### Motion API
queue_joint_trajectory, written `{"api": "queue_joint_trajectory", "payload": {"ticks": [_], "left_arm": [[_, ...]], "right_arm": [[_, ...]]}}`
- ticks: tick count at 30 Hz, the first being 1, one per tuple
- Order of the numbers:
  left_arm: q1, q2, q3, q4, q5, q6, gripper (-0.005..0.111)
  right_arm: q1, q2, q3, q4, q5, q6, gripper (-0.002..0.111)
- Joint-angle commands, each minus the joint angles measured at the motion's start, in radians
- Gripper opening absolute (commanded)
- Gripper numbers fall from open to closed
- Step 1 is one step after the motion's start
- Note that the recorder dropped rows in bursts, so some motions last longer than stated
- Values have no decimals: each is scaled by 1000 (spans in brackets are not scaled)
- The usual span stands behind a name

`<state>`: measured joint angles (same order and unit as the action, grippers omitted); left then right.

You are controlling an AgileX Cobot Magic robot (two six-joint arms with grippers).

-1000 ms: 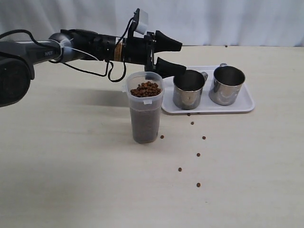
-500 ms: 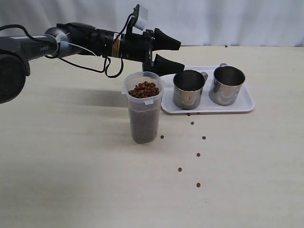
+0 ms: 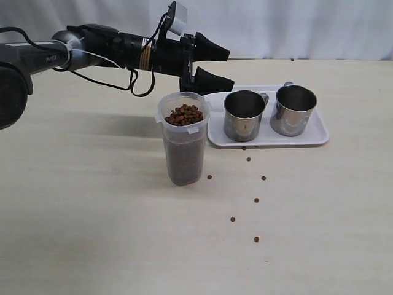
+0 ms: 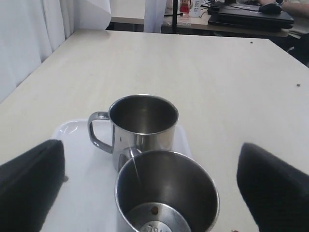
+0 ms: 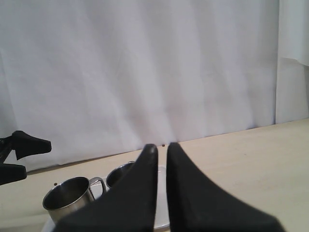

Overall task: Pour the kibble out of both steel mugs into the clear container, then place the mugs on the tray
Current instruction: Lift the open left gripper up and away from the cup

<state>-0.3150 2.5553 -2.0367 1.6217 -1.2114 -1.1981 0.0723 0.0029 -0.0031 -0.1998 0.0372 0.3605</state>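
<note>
Both steel mugs stand upright on the white tray (image 3: pixel 319 136), the left mug (image 3: pixel 244 115) beside the right mug (image 3: pixel 293 110). My left gripper (image 3: pixel 231 69) hovers open behind and above the tray's left end, holding nothing. Its wrist view looks down into the near mug (image 4: pixel 166 193), which holds one pellet (image 4: pixel 154 210), with the far mug (image 4: pixel 143 123) behind it. The clear container (image 3: pixel 183 147) stands left of the tray, heaped with kibble (image 3: pixel 185 114). My right gripper (image 5: pixel 161 146) is shut and empty, off the exterior view; it faces the mugs (image 5: pixel 67 198).
Several loose kibble pellets (image 3: pixel 256 200) lie scattered on the table in front of the tray and right of the container. A white curtain hangs behind the table. The left arm (image 3: pixel 92 49) with its cables stretches in from the left.
The left gripper has drawn back to the left and risen a little, away from the left mug, staying open. The container has shifted slightly to the left; the mugs and pellets have not moved.
</note>
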Motion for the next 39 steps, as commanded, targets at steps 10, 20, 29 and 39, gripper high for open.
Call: {"api": "queue_joint_trajectory", "payload": {"ticks": [10, 20, 29, 39], "left_arm": [[1, -15, -2, -2, -10, 67, 77], [1, -15, -2, 3, -10, 213, 77], [1, -15, -2, 3, -10, 314, 77], [11, -16, -2, 1, -10, 374, 72]], "right_arm": [[-5, -3, 3, 4, 2, 1, 5], [-5, -3, 3, 4, 2, 1, 5], [-5, -3, 3, 4, 2, 1, 5], [-5, -3, 3, 4, 2, 1, 5]]}}
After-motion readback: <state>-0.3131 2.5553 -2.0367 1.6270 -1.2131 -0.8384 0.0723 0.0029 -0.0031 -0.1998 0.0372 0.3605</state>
